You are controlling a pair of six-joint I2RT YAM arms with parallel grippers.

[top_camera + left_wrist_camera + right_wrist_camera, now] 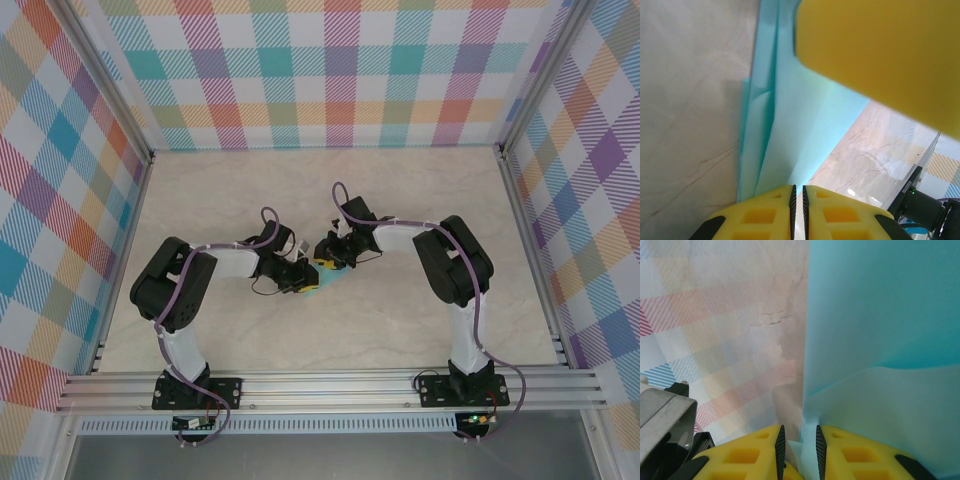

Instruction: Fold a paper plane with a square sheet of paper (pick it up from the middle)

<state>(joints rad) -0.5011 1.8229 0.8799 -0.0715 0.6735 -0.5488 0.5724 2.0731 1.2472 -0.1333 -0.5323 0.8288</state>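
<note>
We see the 2 arms bent inward over the middle of the pale marbled table (400, 200), their tips meeting around the turquoise paper (318, 286). In the top view the paper sits just toward 6 o'clock of the table's centre, a small sliver between the black wrists. The left gripper (304, 282) comes at it from 9 o'clock and the right gripper (328, 264) from 1 o'clock, the 2 almost touching. From the left wrist, the left gripper (798, 197) has its 2 yellow fingers (765, 215) pressed nearly together, leaving a hairline slit. The paper (790, 115) narrows down under the 9 o'clock finger, and the slit shows bare table, so we do not read it as pinching the paper. There the paper rises toward 12 o'clock in folded layers, with a darker crease along its 9 o'clock side and a soft shadow on the table beside it. A blurred yellow finger (880, 55) of the right gripper covers the 1 o'clock corner, against the paper. From the right wrist, the right gripper (798, 442) holds its fingers (745, 455) part open, and the edge of the paper (880, 330) drops into the gap. The paper spreads across the 3 o'clock half, with a paler flap lower down. Whether it touches the table we cannot tell. Plaid walls (330, 70) ring the table.
</note>
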